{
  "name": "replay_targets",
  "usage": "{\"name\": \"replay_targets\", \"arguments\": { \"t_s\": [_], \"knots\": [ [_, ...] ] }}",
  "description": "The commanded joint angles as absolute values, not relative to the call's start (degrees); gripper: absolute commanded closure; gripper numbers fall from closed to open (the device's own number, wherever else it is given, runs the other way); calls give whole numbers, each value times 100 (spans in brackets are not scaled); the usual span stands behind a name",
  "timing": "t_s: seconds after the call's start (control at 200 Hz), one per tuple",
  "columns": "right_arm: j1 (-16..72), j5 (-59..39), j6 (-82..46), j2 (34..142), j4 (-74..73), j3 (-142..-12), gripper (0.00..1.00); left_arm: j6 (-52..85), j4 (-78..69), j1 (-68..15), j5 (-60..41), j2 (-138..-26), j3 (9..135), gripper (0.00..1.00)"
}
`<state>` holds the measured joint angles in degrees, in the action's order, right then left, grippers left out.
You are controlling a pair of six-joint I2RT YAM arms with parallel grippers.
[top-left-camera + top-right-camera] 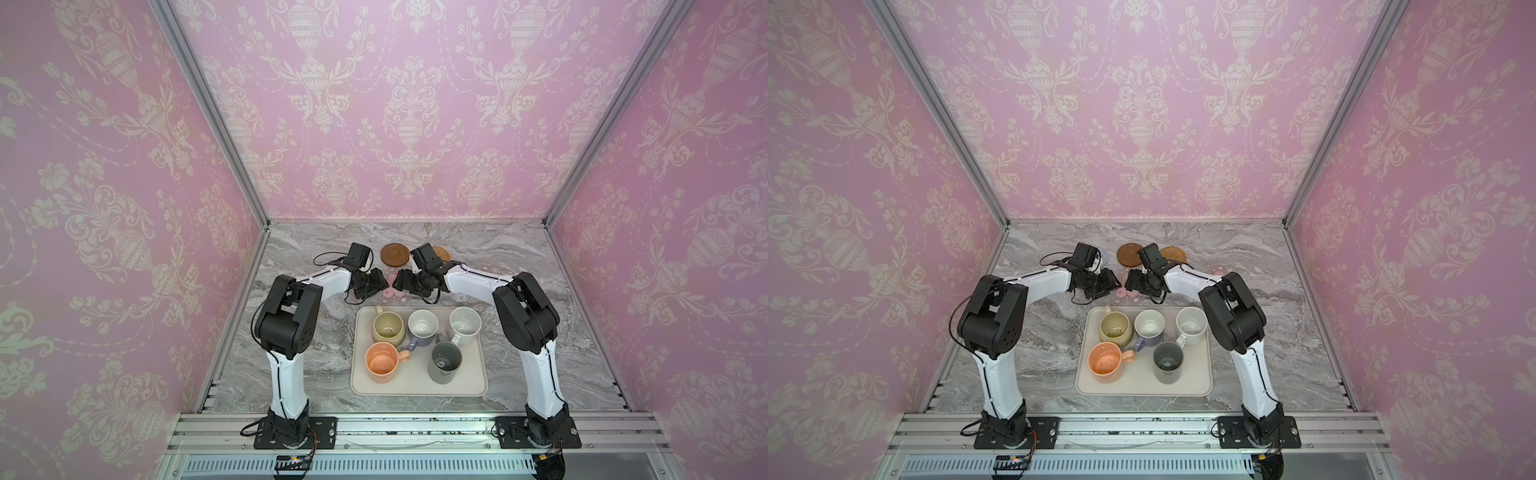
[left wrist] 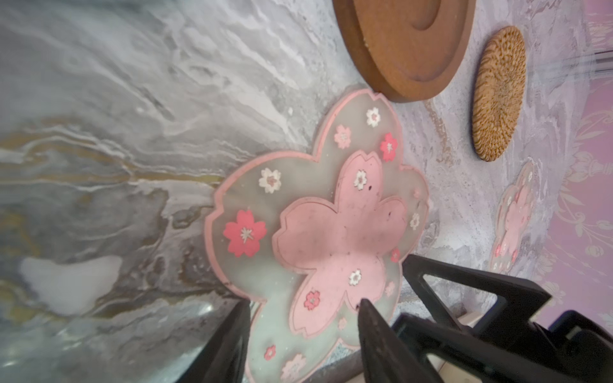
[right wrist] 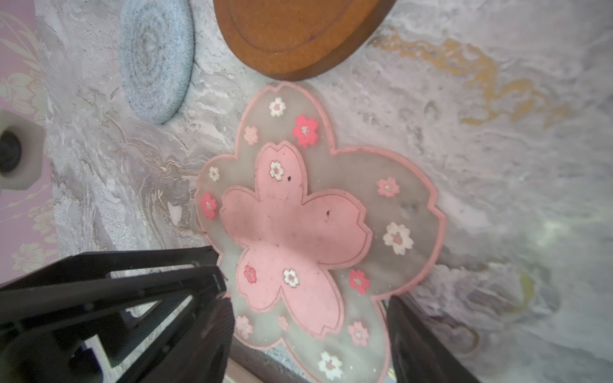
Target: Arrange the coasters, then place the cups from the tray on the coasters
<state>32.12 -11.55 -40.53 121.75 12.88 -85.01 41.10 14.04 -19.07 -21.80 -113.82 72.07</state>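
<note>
One coaster (image 2: pixel 331 232), apparently beneath left tool (image 2: pixel 305 303)

Soft, even light; wrist-view edges blurred.

Five cups (image 1: pixel 422 324) on the tray (image 1: pixel 415 384), flower coaster (image 1: pixel 392 293) just behind it, disc coaster (image 1: pixel 395 254) farther back

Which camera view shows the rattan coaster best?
The left wrist view: the rattan coaster lies there whole and sharp, weave visible. Both top views show it small, partly behind the right arm. The right wrist view misses it.
</note>
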Motion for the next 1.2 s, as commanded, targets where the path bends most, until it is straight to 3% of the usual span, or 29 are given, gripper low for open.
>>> {"name": "replay_targets", "arguments": {
  "t_s": [0.0,1.196],
  "knots": [
    [3194,-1078,-4038,12158,1687,-8238,26,4344,2160,-2144,-2199,-11988,7046,45],
    [2967,-1542,-4427,12630,1187,-8389,26,4311,2417,-2250,-1676,-12443,7812,46]
  ]
}}
